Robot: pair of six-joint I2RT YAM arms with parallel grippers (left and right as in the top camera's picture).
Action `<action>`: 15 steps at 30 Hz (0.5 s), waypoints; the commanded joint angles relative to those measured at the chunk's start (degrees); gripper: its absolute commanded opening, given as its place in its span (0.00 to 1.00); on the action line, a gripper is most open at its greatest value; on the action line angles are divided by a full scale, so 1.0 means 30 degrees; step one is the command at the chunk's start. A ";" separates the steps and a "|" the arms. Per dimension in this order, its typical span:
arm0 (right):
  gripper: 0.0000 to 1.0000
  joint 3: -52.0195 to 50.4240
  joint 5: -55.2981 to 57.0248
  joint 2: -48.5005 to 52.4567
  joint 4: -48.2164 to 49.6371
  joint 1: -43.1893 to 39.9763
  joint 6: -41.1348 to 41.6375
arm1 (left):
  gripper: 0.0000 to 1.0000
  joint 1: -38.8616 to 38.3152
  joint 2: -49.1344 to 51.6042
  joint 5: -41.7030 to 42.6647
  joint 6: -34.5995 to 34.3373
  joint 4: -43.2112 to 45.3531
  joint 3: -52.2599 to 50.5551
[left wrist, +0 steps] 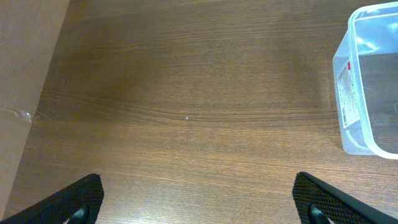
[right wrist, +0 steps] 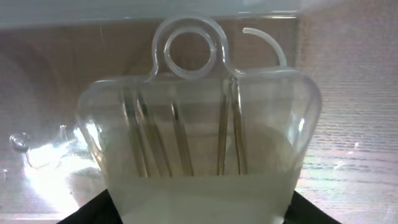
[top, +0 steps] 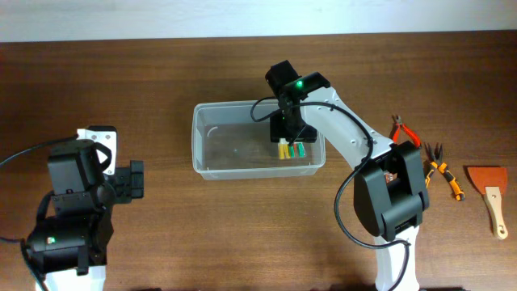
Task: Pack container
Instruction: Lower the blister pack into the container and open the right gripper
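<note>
Step in hand: putting an item into the bin. The right claw (right wrist: 198,214) is over the right end of the container (top: 234,141), the clear plastic bin sitting mid-worktop (top: 121,73). It's partway open, with a screwdriver set (top: 291,150) spanning the gap between its fingers: a clear hang-pack with a ring, thin steel shafts, yellow and green handles. That reads as gripped, not dropped. The pack looks to be inside the bin walls, but I can't tell whether it touches the bin floor. Nothing else is visible in the bin.

The left claw (left wrist: 199,214) is spread wide with nothing in it, over bare wood well left of the bin.

Next, my read: lower until the pack rests on the floor, spread the fingers, and lift straight up past the rim. The risk is the pack sticking to a finger on retract. After that come the red-handled pliers (top: 401,129), orange-handled pliers (top: 443,174) and wood-handled scraper (top: 491,194), all on the worktop to the right of the bin.
</note>
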 commanded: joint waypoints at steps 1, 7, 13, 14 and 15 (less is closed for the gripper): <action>0.63 -0.0240 -0.0022 -0.0160 0.0153 0.0015 0.0226 | 0.99 0.0095 0.0044 -0.0197 -0.0233 0.0044 0.0335; 0.69 -0.0248 -0.0036 -0.0160 0.0095 0.0015 0.0233 | 0.99 0.0095 0.0044 -0.0197 -0.0226 0.0051 0.0335; 0.70 -0.0262 -0.0029 -0.0160 0.0095 0.0015 0.0226 | 0.99 0.0095 0.0044 -0.0197 -0.0226 0.0051 0.0335; 0.70 -0.0262 -0.0029 -0.0160 0.0095 0.0015 0.0226 | 0.99 0.0095 0.0044 -0.0197 -0.0226 0.0044 0.0335; 0.70 -0.0262 -0.0029 -0.0160 0.0095 0.0015 0.0226 | 0.99 0.0095 0.0044 -0.0197 -0.0219 0.0051 0.0335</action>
